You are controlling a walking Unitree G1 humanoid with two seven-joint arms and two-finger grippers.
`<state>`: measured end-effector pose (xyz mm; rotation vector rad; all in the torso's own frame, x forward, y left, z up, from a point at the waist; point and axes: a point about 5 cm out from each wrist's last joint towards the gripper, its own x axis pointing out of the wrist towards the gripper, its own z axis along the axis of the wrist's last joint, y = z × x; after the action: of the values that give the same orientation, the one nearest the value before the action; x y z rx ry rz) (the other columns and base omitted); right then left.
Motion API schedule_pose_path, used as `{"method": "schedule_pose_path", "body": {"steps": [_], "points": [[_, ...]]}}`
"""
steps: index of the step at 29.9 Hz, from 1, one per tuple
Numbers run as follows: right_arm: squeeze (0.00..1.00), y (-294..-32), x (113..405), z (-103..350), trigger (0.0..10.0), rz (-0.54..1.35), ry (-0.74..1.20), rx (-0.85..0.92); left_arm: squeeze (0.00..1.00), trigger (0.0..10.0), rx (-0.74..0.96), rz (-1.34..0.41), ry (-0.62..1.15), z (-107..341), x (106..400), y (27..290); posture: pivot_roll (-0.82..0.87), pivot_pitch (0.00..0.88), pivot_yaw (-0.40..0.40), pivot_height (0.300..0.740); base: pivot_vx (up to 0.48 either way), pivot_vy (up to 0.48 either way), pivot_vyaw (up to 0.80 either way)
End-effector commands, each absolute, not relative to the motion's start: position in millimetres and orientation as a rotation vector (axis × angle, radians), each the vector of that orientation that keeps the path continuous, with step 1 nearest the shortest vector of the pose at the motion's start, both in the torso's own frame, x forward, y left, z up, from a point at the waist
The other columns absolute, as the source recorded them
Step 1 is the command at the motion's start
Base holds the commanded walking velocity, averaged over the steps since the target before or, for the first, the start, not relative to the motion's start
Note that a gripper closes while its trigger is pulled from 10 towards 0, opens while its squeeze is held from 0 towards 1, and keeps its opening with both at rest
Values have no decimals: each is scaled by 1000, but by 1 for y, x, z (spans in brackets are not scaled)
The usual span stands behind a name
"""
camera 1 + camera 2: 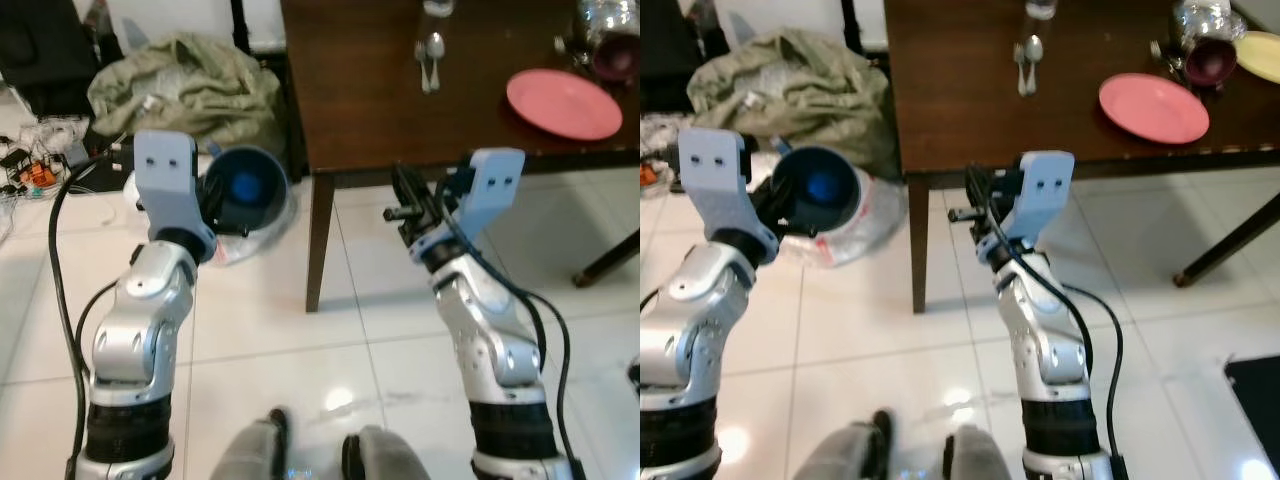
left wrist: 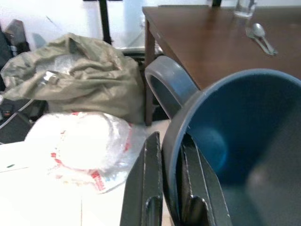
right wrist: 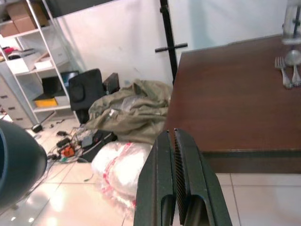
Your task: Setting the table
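While left hand [image 2: 169, 188] clamps blue mug [image 2: 235, 141], right hand [image 3: 175, 188] together, dark table [image 1: 380, 80], tiled floor [image 1: 350, 340].

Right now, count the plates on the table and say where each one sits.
2. A pink plate lies near the table's front edge; a yellow plate sits behind it, cut off by the frame. More may be hidden.
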<state>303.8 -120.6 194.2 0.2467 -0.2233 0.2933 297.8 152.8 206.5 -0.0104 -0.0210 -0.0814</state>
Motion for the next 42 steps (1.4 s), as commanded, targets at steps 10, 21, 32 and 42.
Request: {"method": "schedule_pose_path", "body": {"steps": [10, 21, 32, 42], "points": [[0, -116, 303, 191, 10000, 324, -204, 266, 0, 10000, 1, -59, -1, 203, 298, 156, -88, 53, 42, 740, 0, 0, 788], [0, -115, 303, 192, 10000, 333, -207, 274, 0, 10000, 2, -52, 0, 203, 298, 156, -86, 54, 43, 740, 0, 0, 788], [0, -115, 302, 192, 10000, 342, -207, 278, 0, 10000, -2, -44, 2, 203, 298, 156, -87, 58, 42, 740, 0, 0, 788], [0, -115, 301, 192, 10000, 343, -205, 277, 0, 10000, 0, -31, 4, 203, 298, 158, -84, 61, 39, 740, 0, 0, 788]]}}
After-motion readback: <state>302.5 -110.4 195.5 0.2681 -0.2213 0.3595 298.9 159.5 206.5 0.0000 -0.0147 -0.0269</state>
